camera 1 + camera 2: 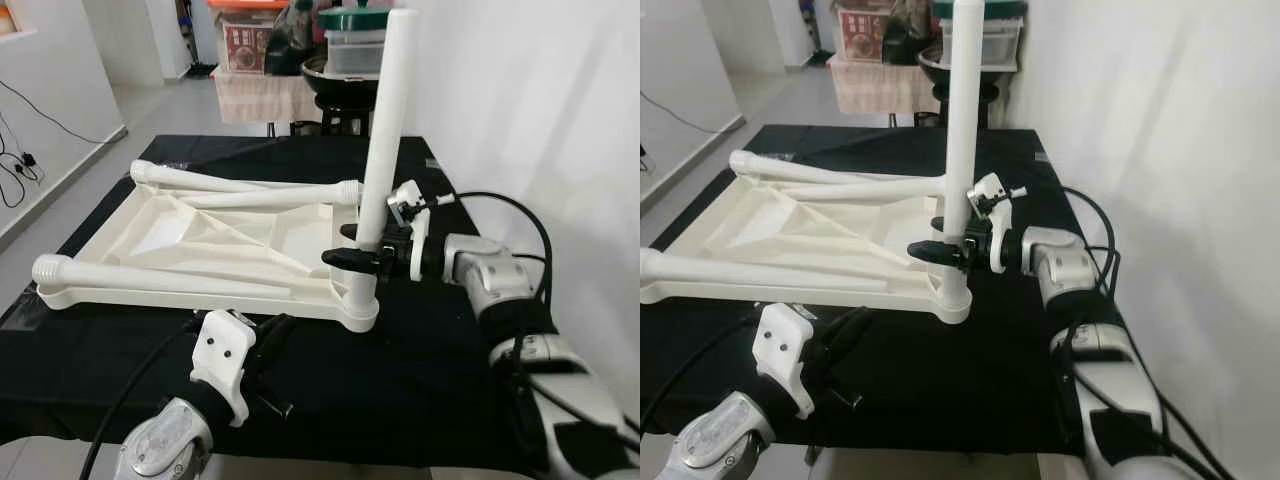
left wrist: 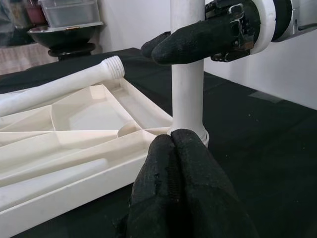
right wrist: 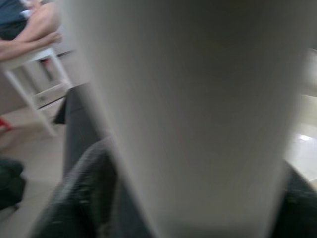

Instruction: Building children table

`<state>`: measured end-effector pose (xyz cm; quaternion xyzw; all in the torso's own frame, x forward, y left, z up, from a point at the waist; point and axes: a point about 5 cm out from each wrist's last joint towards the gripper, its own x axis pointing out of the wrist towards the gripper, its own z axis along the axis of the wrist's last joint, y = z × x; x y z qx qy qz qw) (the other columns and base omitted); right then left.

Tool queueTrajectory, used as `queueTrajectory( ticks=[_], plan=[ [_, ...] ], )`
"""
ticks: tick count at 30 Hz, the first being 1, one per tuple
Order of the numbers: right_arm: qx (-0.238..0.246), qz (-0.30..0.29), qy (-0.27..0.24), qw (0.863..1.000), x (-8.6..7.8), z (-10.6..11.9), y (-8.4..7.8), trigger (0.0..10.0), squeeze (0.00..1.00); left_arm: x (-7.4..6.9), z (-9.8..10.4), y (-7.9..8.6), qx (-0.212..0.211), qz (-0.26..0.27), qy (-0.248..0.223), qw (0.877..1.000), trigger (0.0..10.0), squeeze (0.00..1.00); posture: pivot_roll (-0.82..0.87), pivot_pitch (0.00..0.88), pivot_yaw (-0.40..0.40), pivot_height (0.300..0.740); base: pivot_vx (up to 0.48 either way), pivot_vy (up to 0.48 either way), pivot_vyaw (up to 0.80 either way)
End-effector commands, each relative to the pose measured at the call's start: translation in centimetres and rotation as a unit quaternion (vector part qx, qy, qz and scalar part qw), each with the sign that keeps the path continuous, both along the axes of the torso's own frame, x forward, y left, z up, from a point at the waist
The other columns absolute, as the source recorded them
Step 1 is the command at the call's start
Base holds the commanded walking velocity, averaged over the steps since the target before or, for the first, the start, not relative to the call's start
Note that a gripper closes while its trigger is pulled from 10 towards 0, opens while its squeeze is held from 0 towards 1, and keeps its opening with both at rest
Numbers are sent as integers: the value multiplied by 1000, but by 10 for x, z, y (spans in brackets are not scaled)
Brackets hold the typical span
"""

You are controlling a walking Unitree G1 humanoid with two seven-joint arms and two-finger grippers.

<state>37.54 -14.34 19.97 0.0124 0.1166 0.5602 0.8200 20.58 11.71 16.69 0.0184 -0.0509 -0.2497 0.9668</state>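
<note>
Black cloth covers the work table point(image 1: 450, 370), and we've got the white tabletop point(image 1: 200, 250) lying upside down on it, well toward the far-left side. Our right arm reaches in sideways from the right, and the right gripper point(image 1: 362, 250) clamps the upright leg point(image 1: 385, 130) low down, just above the tabletop's near-right corner socket; its long axis runs straight up. Three more legs lie flat across the tabletop. Our left gripper point(image 1: 268, 345) sits just in front of the tabletop, fingers point(image 2: 183, 193) pressed together, holding nothing.
</note>
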Motion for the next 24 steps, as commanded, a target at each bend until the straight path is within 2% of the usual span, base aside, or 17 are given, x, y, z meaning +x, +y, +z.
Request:
queueTrajectory(
  ticks=[1,6,7,8,10,13,14,15,16,17,18,19,20,21,23,24],
  plan=[
    [-7,34,14,999,-2,-5,9,0,0,-1,0,-2,0,-1,-1,1000,10000,0,70,0,-54,740,0,0,0],
    [-15,10,10,1000,1,-7,1,0,0,-1,0,-2,-1,-2,0,1000,10000,0,65,0,-50,740,0,0,0],
    [-40,-37,-6,998,4,-9,-9,0,0,-1,0,-2,-1,-2,-1,1000,10000,0,57,0,-51,740,0,0,0],
    [-40,-37,-6,998,4,-9,-9,0,0,-1,0,-2,-1,-2,-1,1000,10000,0,57,0,-51,740,0,0,0],
    [-57,-83,-18,995,4,-13,-19,0,0,-2,0,-2,-2,-2,-1,1000,10000,0,45,0,-53,740,0,0,0],
    [-60,-131,-6,990,-1,-23,-27,0,0,-2,0,-2,-2,-2,-1,1000,10000,0,37,0,-56,740,0,0,0],
    [-60,-131,-6,990,-1,-23,-27,0,0,-2,0,-2,-2,-2,-1,1000,10000,0,37,0,-56,740,0,0,0],
    [-63,-163,9,985,-7,-31,-29,0,0,-3,1,-2,-2,-2,-1,1000,10000,0,35,0,-58,740,0,0,0],
    [-76,-381,31,921,-35,-57,-24,0,0,-4,1,1,-2,-3,-1,1000,10000,0,16,4,-50,740,0,0,0],
    [-76,-381,31,921,-35,-57,-24,0,0,-4,1,1,-2,-3,-1,1000,10000,0,16,4,-50,740,0,0,0],
    [-91,-509,62,854,-79,-72,-23,0,0,-3,2,3,-2,-5,-1,1000,10000,0,4,9,-39,740,0,0,0],
    [-87,-500,67,859,-93,-72,-15,0,0,-3,2,3,-1,-5,0,1000,10000,0,1,9,-37,740,0,0,0],
    [-87,-500,67,859,-93,-72,-15,0,0,-3,2,3,-1,-5,0,1000,10000,0,1,9,-37,740,0,0,0],
    [-81,-479,67,872,-99,-72,-8,0,0,-3,2,4,-1,-5,0,1000,10000,0,1,9,-37,740,0,0,0],
    [-81,-479,67,872,-99,-72,-8,0,0,-3,2,4,-1,-5,0,1000,10000,0,1,9,-37,740,0,0,0],
    [-86,-464,38,881,-96,-69,-5,0,0,-3,1,3,-2,-8,1,1000,10000,0,-11,0,-32,740,0,0,0]
  ],
)
